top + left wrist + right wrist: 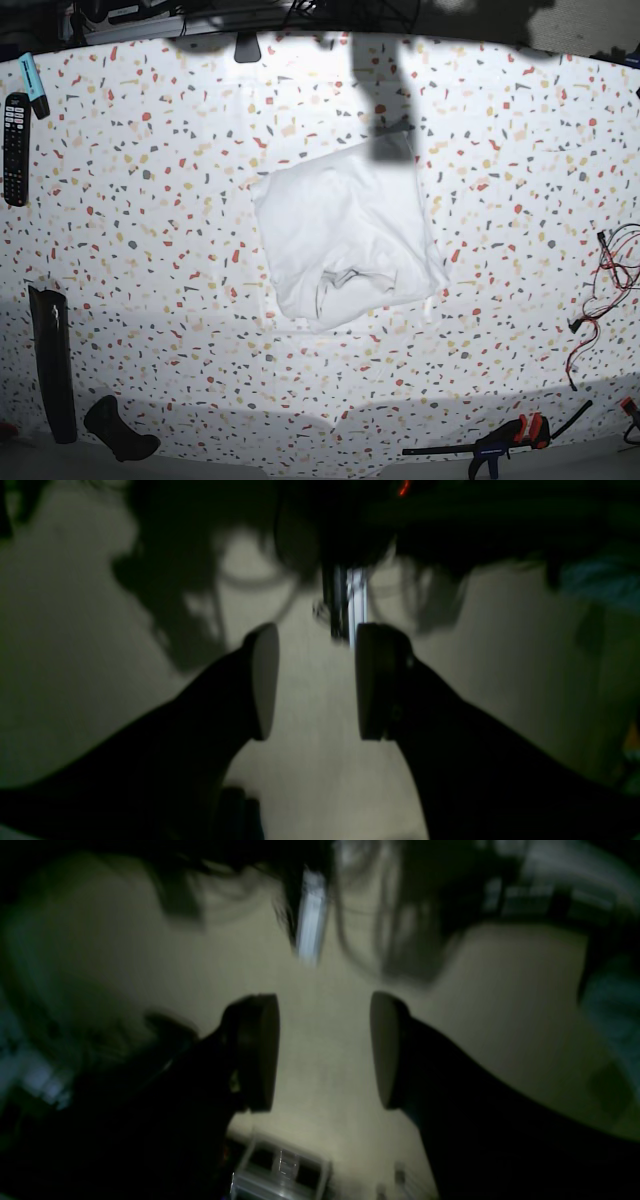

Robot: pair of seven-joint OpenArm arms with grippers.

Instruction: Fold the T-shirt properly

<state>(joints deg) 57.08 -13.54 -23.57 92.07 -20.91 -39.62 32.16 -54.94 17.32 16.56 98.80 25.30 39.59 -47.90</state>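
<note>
Both wrist views are dark and blurred; beyond the pads, only a pale surface, shadows and a bright vertical strip can be made out. In the base view neither arm appears, only a dark shadow falling from the top edge onto the table (150, 250).

The left end effector (316, 680) stands with its two pads apart, nothing between them. The right end effector (325, 1052) likewise stands open and holds nothing.

One T-shirt (345, 235) lies folded into a rough rectangle at the centre of the speckled table, its lower edge bunched. One remote control (15, 148) lies at the upper left edge, one clamp (505, 440) at the lower right, and a tangle of red wires (600, 290) at the right edge.
</note>
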